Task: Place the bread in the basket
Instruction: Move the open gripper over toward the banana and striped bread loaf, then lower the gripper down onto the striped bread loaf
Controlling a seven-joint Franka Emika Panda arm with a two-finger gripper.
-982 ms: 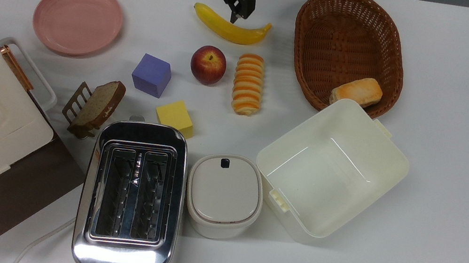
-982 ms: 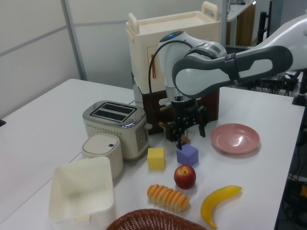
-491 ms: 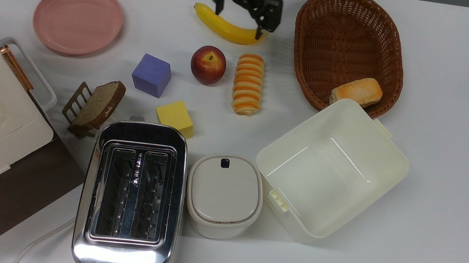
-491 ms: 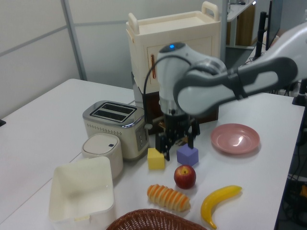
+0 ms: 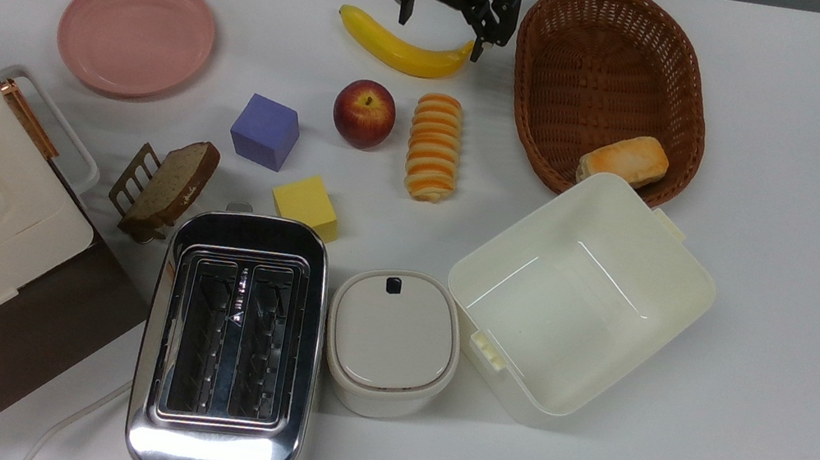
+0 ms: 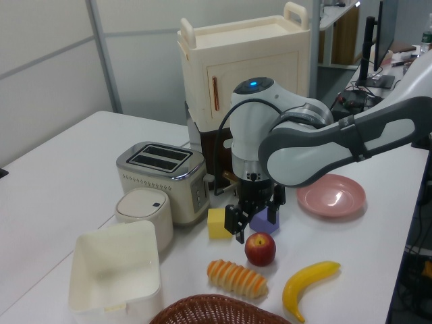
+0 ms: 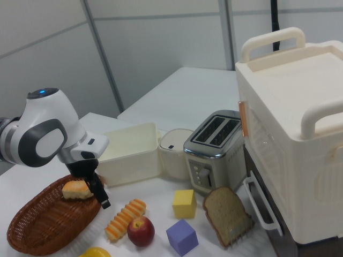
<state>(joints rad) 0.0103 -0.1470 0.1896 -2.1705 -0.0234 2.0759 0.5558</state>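
My hand (image 5: 444, 26) hangs above the banana (image 5: 402, 50), fingers spread apart and empty. The bread (image 5: 433, 147), one striped spiral roll, lies on the table (image 5: 791, 244) just beside the apple (image 5: 364, 112), near the basket (image 5: 608, 88) but outside it. I judge it light and ridged, perhaps yielding; I'd pinch it across the middle, gently. I count one basket with one golden bun (image 5: 625, 159) inside, one toast slice (image 5: 175, 181), and two cubes, purple (image 5: 265, 132) and yellow (image 5: 307, 204).
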